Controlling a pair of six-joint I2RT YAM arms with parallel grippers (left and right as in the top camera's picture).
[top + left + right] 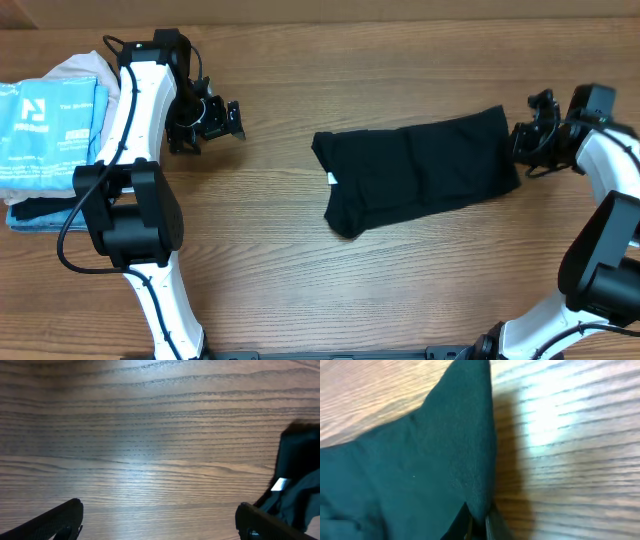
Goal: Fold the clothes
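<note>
the right claw is pinched narrow on the right-hand edge of the black t-shirt, with the fabric running down between its two fingertips in the right wrist view. the shirt lies folded into a long, slightly slanted band on the wooden counter, right of centre, its right end at the claw. a small white tag shows at its left end. the left claw stands wide and holds nothing, hovering over bare wood well to the left of the shirt. behind the left arm, at the counter's left edge, a light blue garment with white print sits on a stack, with a pale pink-beige garment beside it.
</note>
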